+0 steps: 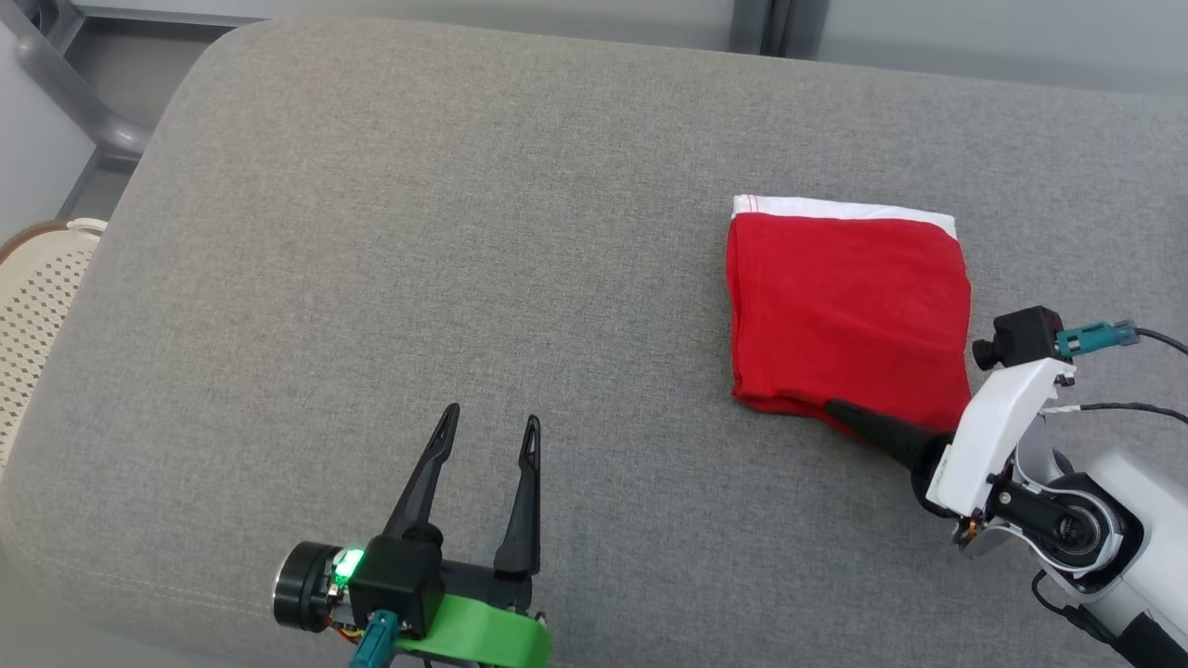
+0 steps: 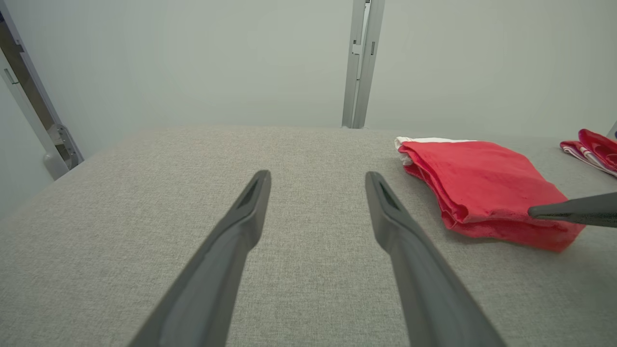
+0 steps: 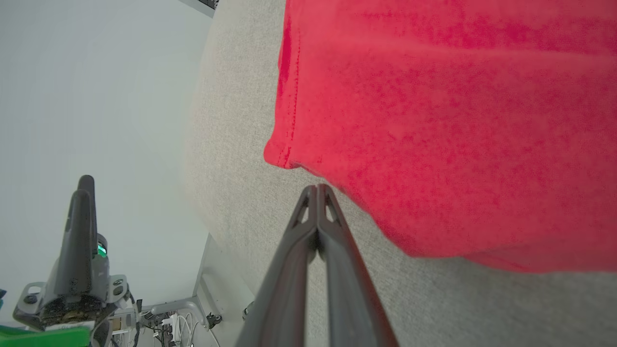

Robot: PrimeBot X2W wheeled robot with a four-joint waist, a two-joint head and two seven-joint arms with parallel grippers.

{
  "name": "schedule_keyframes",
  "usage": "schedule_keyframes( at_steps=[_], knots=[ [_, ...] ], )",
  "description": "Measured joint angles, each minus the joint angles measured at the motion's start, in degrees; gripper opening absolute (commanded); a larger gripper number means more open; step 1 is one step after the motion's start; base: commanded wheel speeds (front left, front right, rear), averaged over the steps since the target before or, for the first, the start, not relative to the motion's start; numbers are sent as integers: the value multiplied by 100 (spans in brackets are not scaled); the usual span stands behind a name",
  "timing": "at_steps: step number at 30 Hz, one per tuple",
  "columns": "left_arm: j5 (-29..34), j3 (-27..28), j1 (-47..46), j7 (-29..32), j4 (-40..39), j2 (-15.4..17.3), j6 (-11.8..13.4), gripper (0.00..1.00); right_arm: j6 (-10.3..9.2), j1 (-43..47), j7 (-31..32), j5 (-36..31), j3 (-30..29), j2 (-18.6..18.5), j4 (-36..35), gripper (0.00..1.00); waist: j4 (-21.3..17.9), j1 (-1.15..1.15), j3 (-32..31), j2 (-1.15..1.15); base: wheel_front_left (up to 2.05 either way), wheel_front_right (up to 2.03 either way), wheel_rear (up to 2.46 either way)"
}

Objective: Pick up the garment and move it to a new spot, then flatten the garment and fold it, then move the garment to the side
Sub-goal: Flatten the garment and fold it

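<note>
The garment (image 1: 849, 311) is a red cloth with a white band at its far edge, folded into a neat square on the right of the grey padded surface (image 1: 371, 278). It also appears in the left wrist view (image 2: 482, 185) and up close in the right wrist view (image 3: 458, 120). My right gripper (image 1: 832, 406) is shut, its two fingers pressed together with nothing between them; the tips (image 3: 316, 187) rest at the garment's near edge. My left gripper (image 1: 489, 422) hovers open over bare fabric to the left of the garment, empty (image 2: 317, 177).
A cream perforated basket (image 1: 37, 306) stands off the surface's left edge, beside a grey metal frame (image 1: 74, 83). Another red and white cloth (image 2: 590, 147) lies at the far right. A wall and upright post (image 2: 359, 62) stand behind the surface.
</note>
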Motion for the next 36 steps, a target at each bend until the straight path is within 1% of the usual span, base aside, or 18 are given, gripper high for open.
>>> schedule_keyframes(
  at_steps=[2, 5, 6, 7, 8, 13, 15, 17, 19, 20, 22, 23, 25, 28, 30, 32, 34, 36],
  knots=[
    [8, -3, 1, 0, 3, 0, 0, 100, 0, -3, -205, -55, -64, -34, -215, 0, -4, 0, -43, 0, 0, 0, 0],
    [49, -9, 13, 0, 21, 0, -3, 100, 0, -52, -756, -411, -116, -54, -423, 0, -8, 0, -137, 0, 0, 0, 0],
    [58, -1, 19, 0, 24, 0, -3, 100, 0, -69, -940, -510, -122, -49, -477, 25, -9, 0, -168, 0, 0, 0, 0],
    [74, 29, 29, 0, 27, 0, -2, 100, 0, -84, -1204, -717, -111, -26, -510, 75, -12, 0, -212, 0, 0, 0, 0],
    [86, 59, 44, 0, 29, 0, -2, 100, 0, -89, -1370, -828, -98, 7, -494, 100, -17, 0, -248, 0, 0, 0, 0],
    [97, 315, 224, 0, 40, 0, 7, 100, 0, -87, -2426, -1783, 215, 199, -230, 100, -122, 0, -479, 0, 0, 0, 0],
    [98, 469, 316, 0, -21, 0, 9, 100, 1, -83, -2974, -2292, 241, 355, 149, 100, -210, 0, -578, 0, 0, 0, 0],
    [96, 630, 400, 0, -132, 0, 40, 100, 1, -64, -3218, -2836, 171, 506, 466, 100, -311, 0, -660, 0, 0, 0, 0],
    [94, 758, 477, 0, -196, 0, 63, 100, 1, -17, -3286, -3326, -140, 770, 744, 100, -424, 0, -736, 0, 0, 0, 0],
    [83, 843, 537, 0, -259, 0, 67, 100, 2, 67, -3287, -3695, -505, 987, 784, 100, -492, 0, -776, 0, 0, 0, 0],
    [54, 976, 614, 0, -387, 0, 101, 100, 3, 258, -3308, -4564, -1069, 1346, 613, 100, -632, 0, -853, 0, 0, 0, 0],
    [54, 1023, 639, -1, -427, 0, 112, 100, 4, 398, -3310, -4877, -1330, 1517, 537, 100, -688, 0, -881, 0, 0, 0, 0],
    [59, 1112, 717, 0, -478, 0, 114, 100, 4, 855, -3310, -5677, -1798, 1887, 328, 100, -824, 0, -953, 0, 0, 0, 0],
    [210, 1212, 777, 0, -499, 0, 60, 100, 2, 1349, -3311, -6493, -2339, 2382, 2, 100, -1003, 0, -1036, 0, 0, 0, 0],
    [250, 1250, 788, 0, -494, 1, -11, 100, 2, 1613, -3310, -6850, -2561, 2628, -163, 100, -1106, 0, -1080, 0, 0, 0, 0],
    [245, 1278, 842, 0, -466, 0, -70, 100, 2, 1855, -3310, -7102, -2725, 2774, -275, 100, -1193, 0, -1122, 0, 0, 0, 0],
    [248, 1340, 871, 0, -379, -1, -120, 100, 2, 2090, -3310, -7207, -2910, 2906, -378, 100, -1271, 0, -1174, 0, 0, 0, 0],
    [263, 1422, 914, 0, -326, 0, -132, 100, 2, 2301, -3310, -7239, -2975, 2966, -413, 100, -1325, 0, -1241, 0, 0, 0, 0]
  ],
)
